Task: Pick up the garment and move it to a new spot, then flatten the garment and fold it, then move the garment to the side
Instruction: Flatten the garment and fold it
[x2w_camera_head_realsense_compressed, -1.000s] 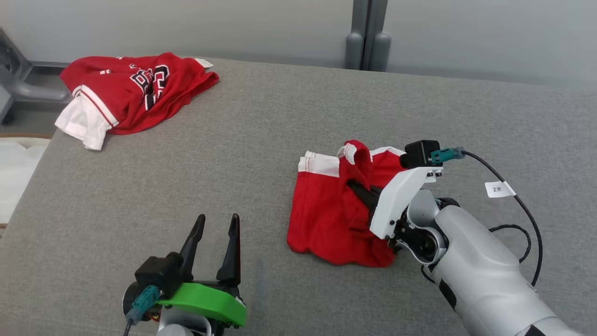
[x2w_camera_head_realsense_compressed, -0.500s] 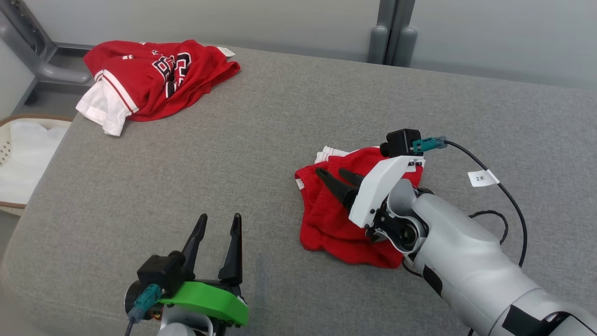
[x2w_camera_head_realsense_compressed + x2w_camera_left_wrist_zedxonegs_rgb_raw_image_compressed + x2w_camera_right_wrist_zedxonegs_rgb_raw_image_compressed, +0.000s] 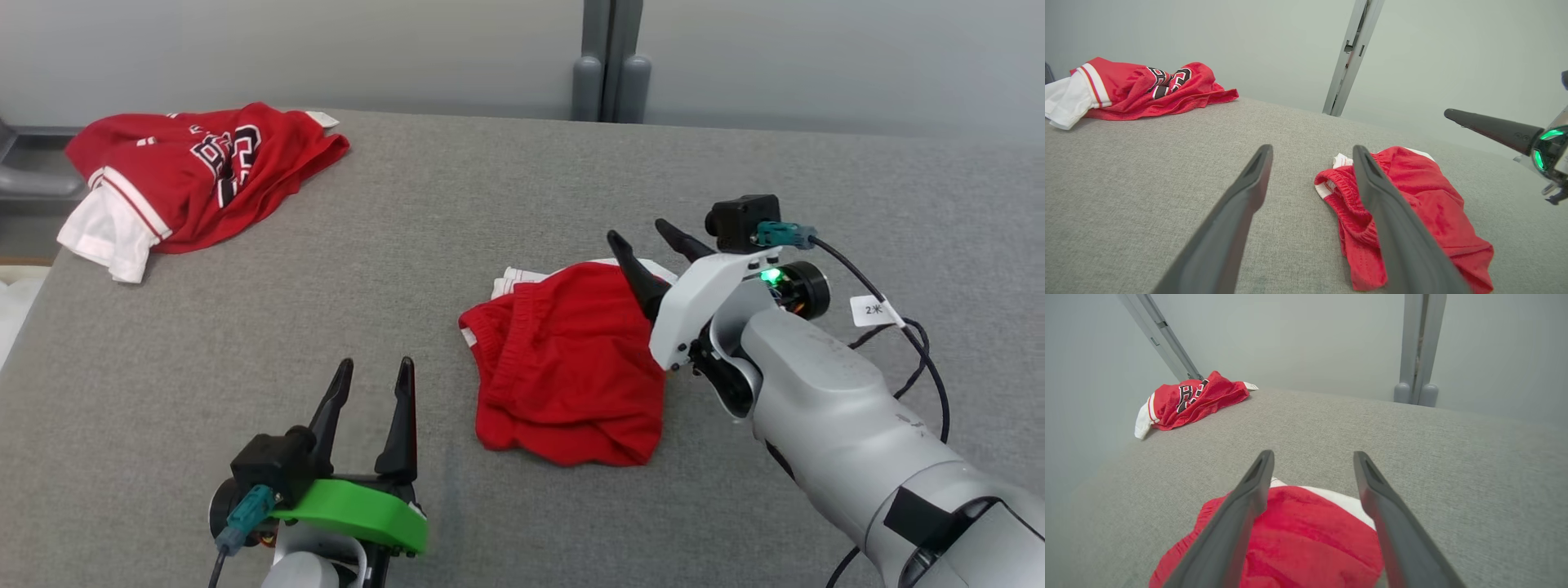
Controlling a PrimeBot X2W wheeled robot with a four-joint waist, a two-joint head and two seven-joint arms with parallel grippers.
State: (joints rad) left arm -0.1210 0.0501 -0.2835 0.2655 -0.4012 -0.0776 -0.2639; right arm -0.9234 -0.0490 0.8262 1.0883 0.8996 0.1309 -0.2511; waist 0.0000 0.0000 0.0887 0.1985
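Note:
The garment (image 3: 563, 359), red shorts with white trim, lies crumpled in a loose heap in the middle of the grey padded table (image 3: 408, 245); it also shows in the left wrist view (image 3: 1412, 196). My right gripper (image 3: 637, 230) is open and raised just above the garment's far right edge, holding nothing. Its wrist view looks down past the spread gripper (image 3: 1314, 453) onto the red cloth (image 3: 1306, 543). Near the front edge, left of the garment, my left gripper (image 3: 375, 363) stands open and empty, and its wrist view (image 3: 1312, 148) shows it aimed across the table.
A second red piece, a jersey (image 3: 196, 167) with black lettering and a white sleeve, lies bunched at the table's far left corner (image 3: 1196, 398). A grey post (image 3: 608, 61) stands behind the far edge. The right arm's black cable (image 3: 914, 343) hangs at the right.
My right gripper opened, let go of the garment and rose back toward its far right edge. The garment settled into a heap. The head camera shifted; the left gripper held still.

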